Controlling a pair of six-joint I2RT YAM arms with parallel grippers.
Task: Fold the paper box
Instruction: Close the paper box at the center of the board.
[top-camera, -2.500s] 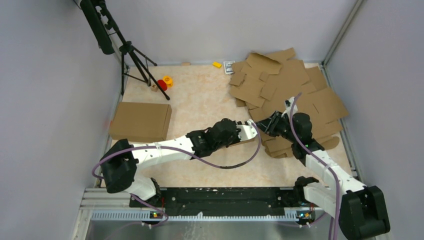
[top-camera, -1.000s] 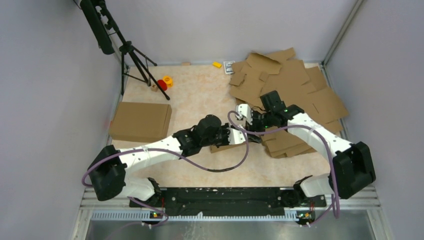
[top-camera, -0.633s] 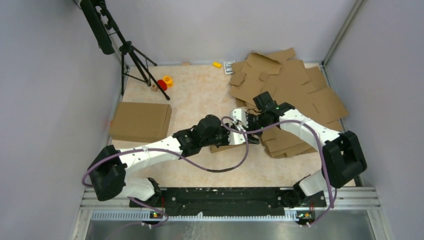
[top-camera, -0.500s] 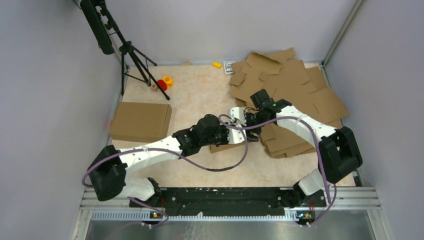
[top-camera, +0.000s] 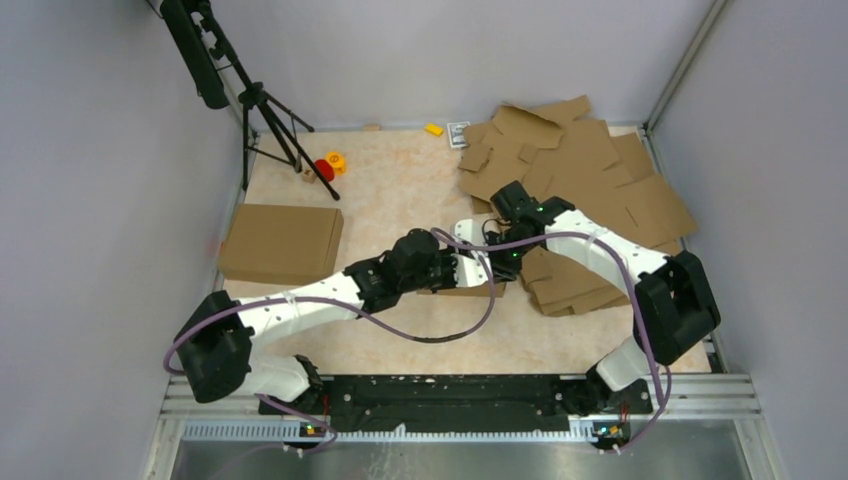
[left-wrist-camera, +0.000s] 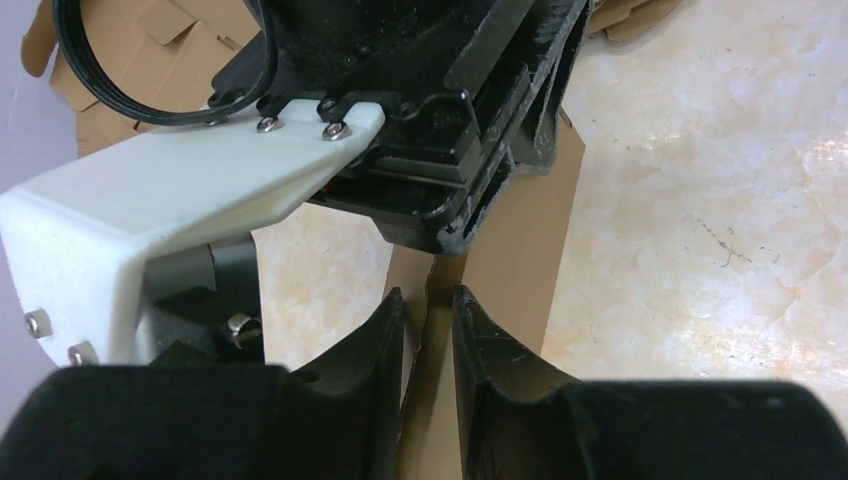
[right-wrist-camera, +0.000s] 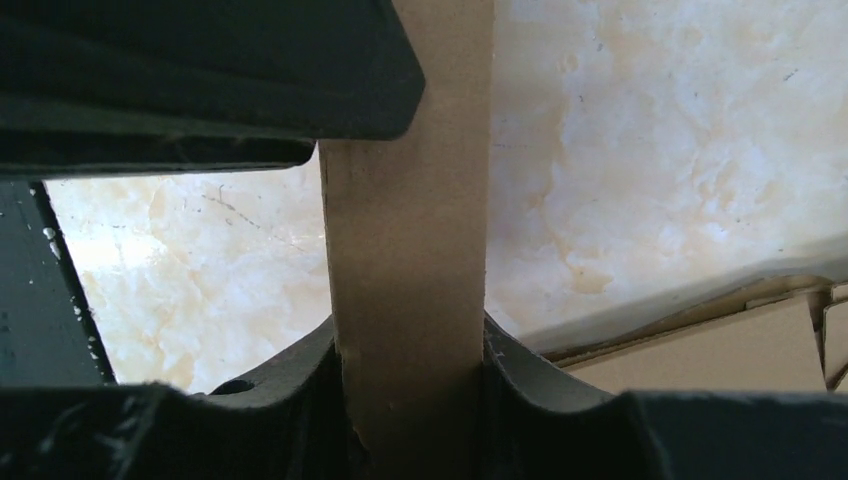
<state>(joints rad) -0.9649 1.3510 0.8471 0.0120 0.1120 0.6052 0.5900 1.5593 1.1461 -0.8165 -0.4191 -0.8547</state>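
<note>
paper box (left-wrist-camera: 515, 260) | edges pinched: L claw (left-wrist-camera: 428, 296); R claw (right-wrist-camera: 410, 352) | claws nearly touching

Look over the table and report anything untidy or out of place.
The flat brown cardboard blanks at the far right lie in a loose heap, overlapping at all angles, not stacked square. A small red piece and an orange one lie stray by the black tripod's foot.

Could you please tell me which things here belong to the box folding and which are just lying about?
In the job: paper box, gripped by left tool and right tool.
Lying about: pile of flat cardboard blanks, closed brown box, tripod, red piece, yellow block.
</note>
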